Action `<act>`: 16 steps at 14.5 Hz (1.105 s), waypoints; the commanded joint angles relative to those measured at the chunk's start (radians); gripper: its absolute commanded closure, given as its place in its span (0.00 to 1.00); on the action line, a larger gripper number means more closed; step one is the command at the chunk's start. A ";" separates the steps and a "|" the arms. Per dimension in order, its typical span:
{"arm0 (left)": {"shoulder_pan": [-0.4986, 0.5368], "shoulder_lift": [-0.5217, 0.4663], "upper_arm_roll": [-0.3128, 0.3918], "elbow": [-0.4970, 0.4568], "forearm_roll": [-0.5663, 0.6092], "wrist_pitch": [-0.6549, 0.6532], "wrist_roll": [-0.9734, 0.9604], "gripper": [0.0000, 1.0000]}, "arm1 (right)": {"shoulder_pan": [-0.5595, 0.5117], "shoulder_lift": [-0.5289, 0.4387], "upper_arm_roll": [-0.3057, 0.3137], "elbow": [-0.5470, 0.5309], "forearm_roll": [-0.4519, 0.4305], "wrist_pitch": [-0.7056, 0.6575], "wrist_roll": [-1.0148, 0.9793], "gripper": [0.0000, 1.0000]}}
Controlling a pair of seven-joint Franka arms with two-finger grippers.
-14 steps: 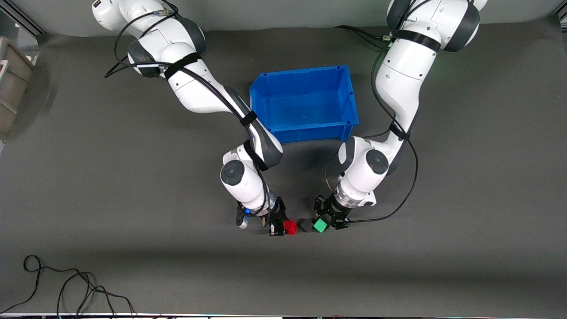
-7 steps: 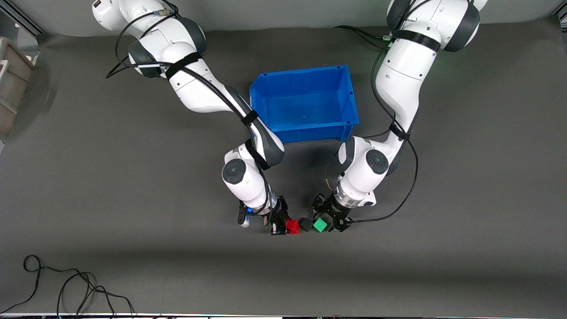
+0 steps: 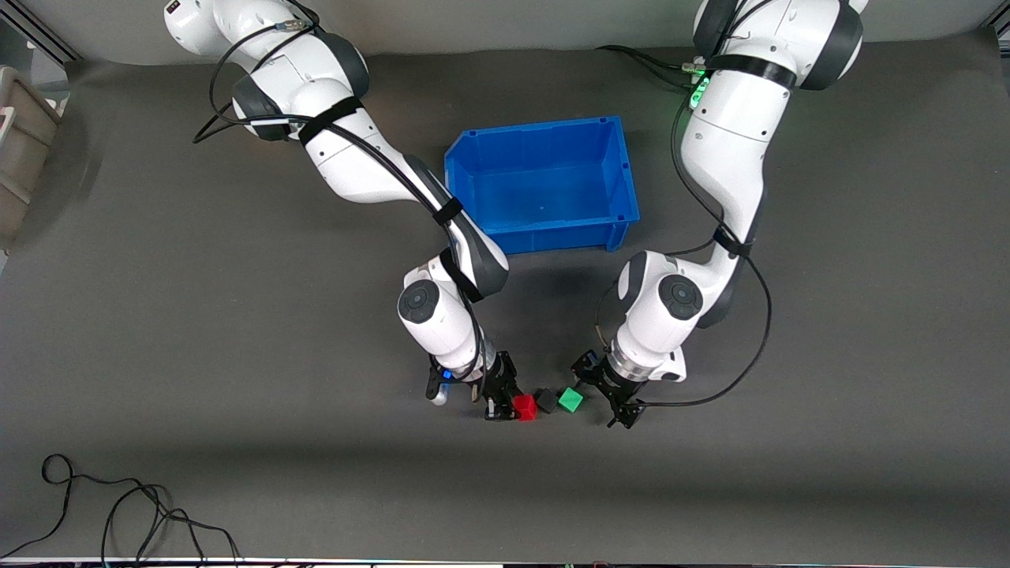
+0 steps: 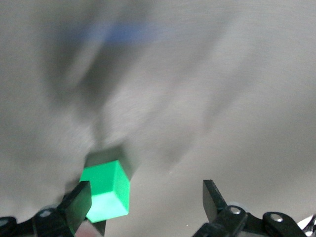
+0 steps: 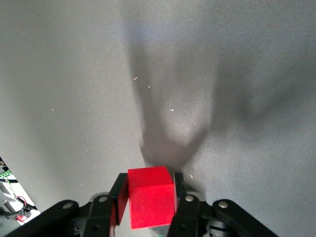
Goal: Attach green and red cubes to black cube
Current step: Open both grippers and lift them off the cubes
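The red cube (image 3: 525, 407), the black cube (image 3: 546, 400) and the green cube (image 3: 570, 399) lie in a tight row on the dark mat, nearer to the front camera than the blue bin, with the black cube in the middle. My right gripper (image 3: 509, 404) is shut on the red cube (image 5: 150, 197) and holds it against the black cube. My left gripper (image 3: 609, 396) is open, just off the green cube on the side toward the left arm's end. In the left wrist view the green cube (image 4: 106, 192) sits beside one finger (image 4: 79, 205); the gripper (image 4: 145, 202) holds nothing.
An empty blue bin (image 3: 544, 130) stands between the two arms, farther from the front camera than the cubes. A black cable (image 3: 118, 505) lies near the mat's front edge toward the right arm's end. A grey box (image 3: 16, 150) sits off that end.
My left gripper let go of the green cube and drew back toward the left arm's end. My right gripper kept the red cube against the black cube.
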 commanded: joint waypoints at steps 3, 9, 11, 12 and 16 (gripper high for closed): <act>0.056 -0.044 -0.002 -0.003 0.037 -0.120 0.296 0.00 | 0.000 -0.025 -0.001 0.014 0.005 -0.039 0.006 0.00; 0.171 -0.107 -0.004 0.011 0.035 -0.295 0.707 0.00 | -0.072 -0.316 -0.013 -0.137 -0.012 -0.496 -0.184 0.00; 0.216 -0.153 0.001 0.020 0.037 -0.391 0.880 0.00 | -0.071 -0.416 -0.077 -0.260 -0.013 -0.502 -0.351 0.00; 0.248 -0.182 0.001 0.019 0.037 -0.433 0.966 0.00 | -0.072 -0.459 -0.103 -0.313 -0.013 -0.508 -0.444 0.00; 0.362 -0.295 0.004 0.019 0.054 -0.597 1.414 0.00 | -0.060 -0.617 -0.243 -0.502 -0.042 -0.597 -0.803 0.00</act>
